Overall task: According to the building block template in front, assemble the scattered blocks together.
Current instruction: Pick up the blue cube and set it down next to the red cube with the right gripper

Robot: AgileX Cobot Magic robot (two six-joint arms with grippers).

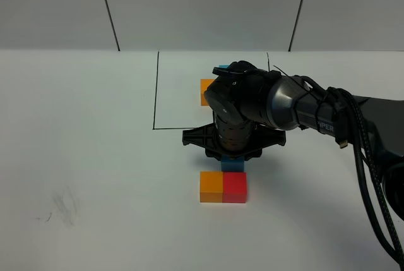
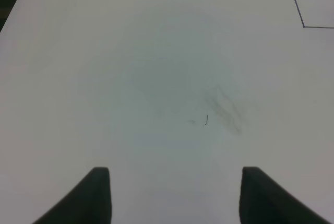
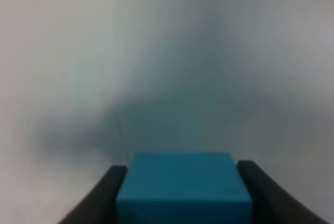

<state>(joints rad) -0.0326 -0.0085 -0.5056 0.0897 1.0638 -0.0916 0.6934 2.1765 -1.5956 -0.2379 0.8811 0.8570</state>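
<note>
The orange block (image 1: 211, 186) and red block (image 1: 234, 186) lie joined side by side nearest the camera, just in front of the right tool (image 1: 232, 157). That tool is clamped on the light blue block (image 3: 183, 186), held directly behind the red one, apparently touching it. The right arm reaches in from the right, wrist pointing straight down. Behind it, the template (image 1: 207, 91) is mostly hidden. The left tool (image 2: 175, 195) hangs apart over bare surface (image 2: 156, 78).
</note>
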